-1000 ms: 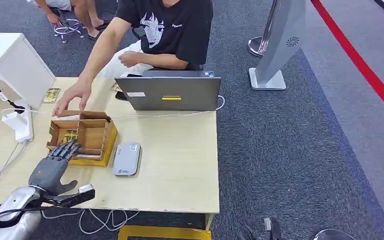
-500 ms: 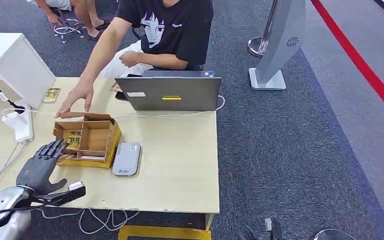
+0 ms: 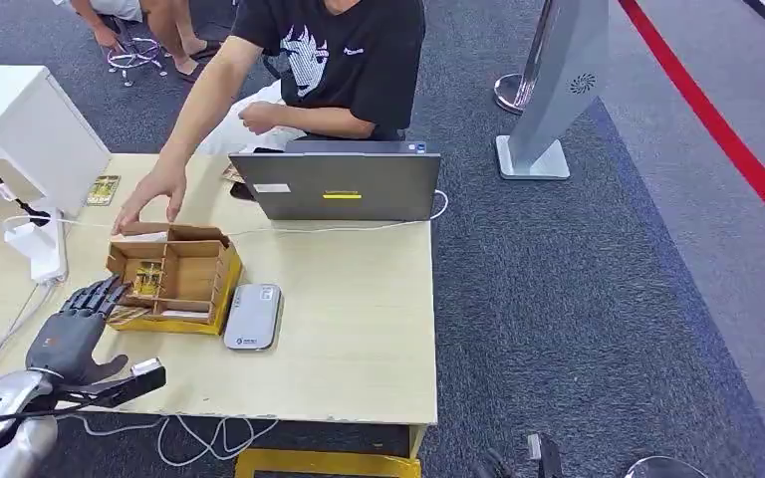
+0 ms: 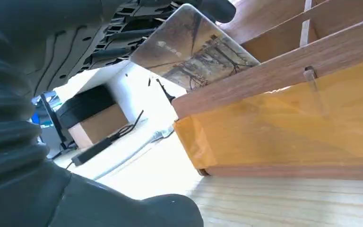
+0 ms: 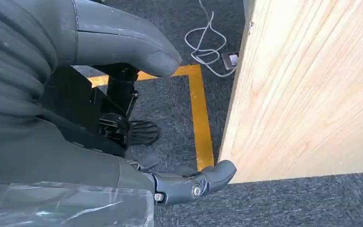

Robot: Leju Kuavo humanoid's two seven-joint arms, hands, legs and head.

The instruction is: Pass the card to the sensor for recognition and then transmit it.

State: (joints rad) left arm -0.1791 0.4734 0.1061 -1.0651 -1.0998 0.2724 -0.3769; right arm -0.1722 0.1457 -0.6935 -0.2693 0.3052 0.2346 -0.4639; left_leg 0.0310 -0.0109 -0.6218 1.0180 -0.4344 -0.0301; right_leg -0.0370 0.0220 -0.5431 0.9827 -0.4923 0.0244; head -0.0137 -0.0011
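While the left hand (image 3: 65,334) is open over the card (image 4: 194,49) against the wooden box (image 3: 174,276), the next move is gripping the card and carrying it to the sensor (image 3: 253,317).

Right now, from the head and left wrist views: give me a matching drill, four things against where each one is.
Things:
1. card
2. grey reader
3. laptop
4. person's hand

Places:
A. far edge of the table, in front of the person
B. on the far rim of the wooden box
C. flat on the table, just right of the box
D. under the fingers of the left hand

Pairs: 1-D, 2-C, 3-A, 4-B
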